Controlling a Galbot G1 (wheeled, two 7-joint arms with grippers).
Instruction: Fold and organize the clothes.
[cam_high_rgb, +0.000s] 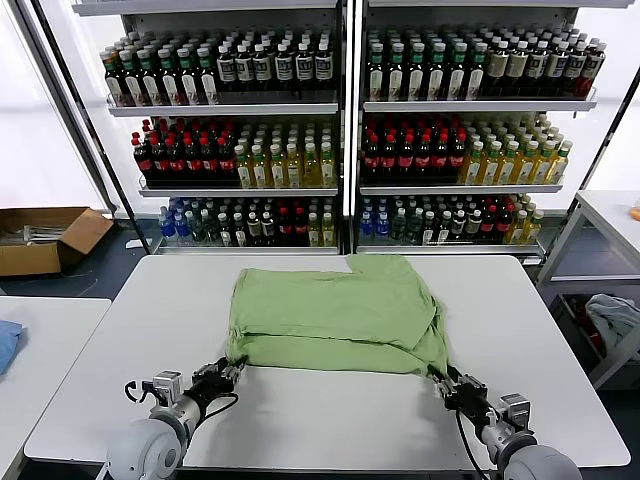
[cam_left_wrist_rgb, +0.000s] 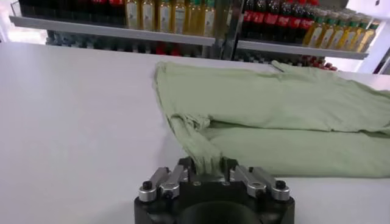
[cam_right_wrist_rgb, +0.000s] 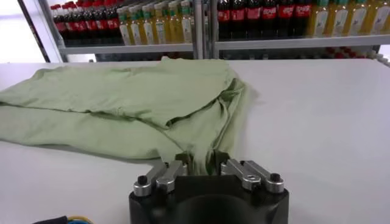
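Our left gripper (cam_high_rgb: 232, 371), a black block with silver metal finger links, is closed on the near left corner of the light green soft shirt (cam_high_rgb: 335, 312). In the left wrist view the same gripper (cam_left_wrist_rgb: 207, 165) pinches a narrow, gathered twist of cloth, which rises from between the fingers and widens into the body of the shirt (cam_left_wrist_rgb: 292, 115). Our right gripper (cam_high_rgb: 446, 384), built the same way, is clamped on the near right corner; in the right wrist view that gripper (cam_right_wrist_rgb: 199, 163) holds a bunched tail of fabric that fans out into the garment (cam_right_wrist_rgb: 128, 103).

The shirt lies in the middle of the smooth white matte table (cam_high_rgb: 130, 340), folded over itself so that a wide upper layer rests on a longer lower layer whose near edge runs almost straight between our two grippers. The cloth looks thin and limp, with soft creases and a plain, unprinted surface facing up. Its corners pucker where we grip them.

Beyond the table stand white metal shelves (cam_high_rgb: 345, 105) packed with rows of glossy bottles (cam_high_rgb: 240, 160) in dark, red, yellow and green tones. An open brown cardboard box (cam_high_rgb: 45, 238) sits on the floor to our left, and a second white table (cam_high_rgb: 40, 350) stands just beside ours on that side.
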